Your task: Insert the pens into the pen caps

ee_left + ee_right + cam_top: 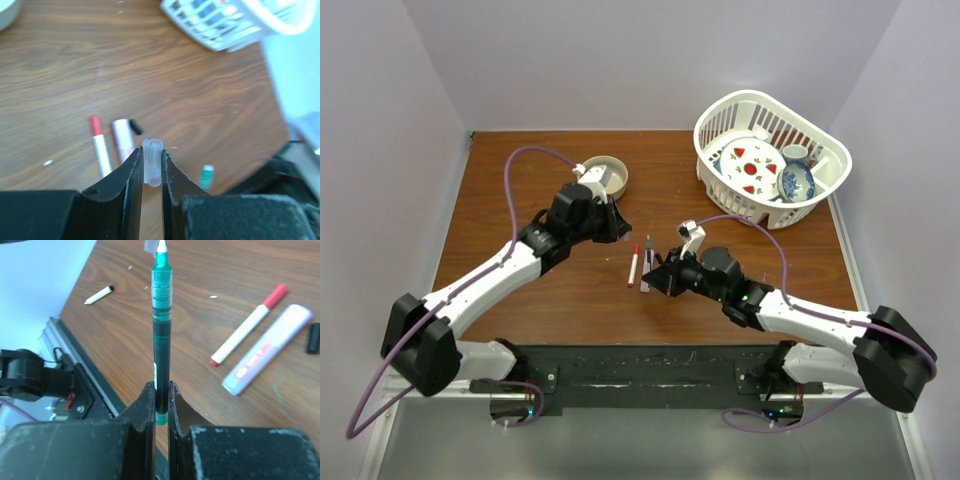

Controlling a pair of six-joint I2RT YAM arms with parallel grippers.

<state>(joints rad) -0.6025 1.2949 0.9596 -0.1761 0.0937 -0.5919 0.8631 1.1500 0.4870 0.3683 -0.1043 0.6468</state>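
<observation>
Bottom centre of the right wrist view, the right gripper (161, 395) clamps a green pen (161, 315), its tail sunk in the grip; bottom centre of the left wrist view, the left gripper (152, 154) pinches a clear cap (152, 167); beyond lie a red-capped pen (100, 150) and pale marker (122, 140); upper right, the basket (220, 37) blurs.

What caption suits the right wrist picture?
Right fingers grip a green pen; a red-capped pen and lilac marker lie on the table.

White slatted plastic basket (220, 20) blurred, cut off at the left wrist view's far edge, pale round bowl (6, 12) clipped in its far-left corner, green-ended pen (206, 175) mostly hidden behind the left claw (151, 151)
</observation>
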